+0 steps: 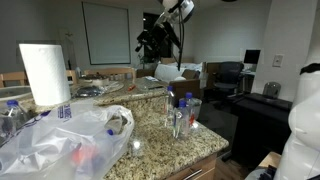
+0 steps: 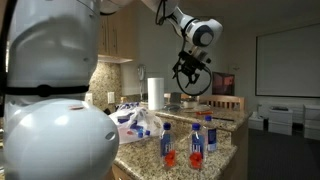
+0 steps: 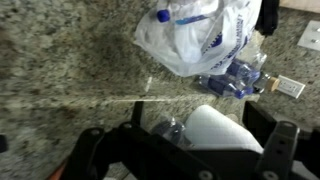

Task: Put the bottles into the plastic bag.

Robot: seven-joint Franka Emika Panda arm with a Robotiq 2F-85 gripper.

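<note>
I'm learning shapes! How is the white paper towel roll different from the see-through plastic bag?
The white paper towel roll stands upright as a cylinder; the see-through plastic bag lies crumpled. The roll is solid white; the bag is partly clear. Both sit on the speckled granite counter.

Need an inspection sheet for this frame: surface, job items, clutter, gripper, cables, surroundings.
Surface: speckled granite counter, bare patch between the bag and the standing bottles.
Job's things: upright blue-capped bottles stand near the counter edge, outside the bag. The plastic bag lies crumpled on the counter. More bottles stand beside it in the wrist view.
Clutter: paper towel roll standing upright behind the bag.
Grippers: gripper raised well above the counter, open, holding nothing.
Cables: black cable looping at the gripper.
Surroundings: white board or screen on the wall, office chair beyond the counter.
</note>
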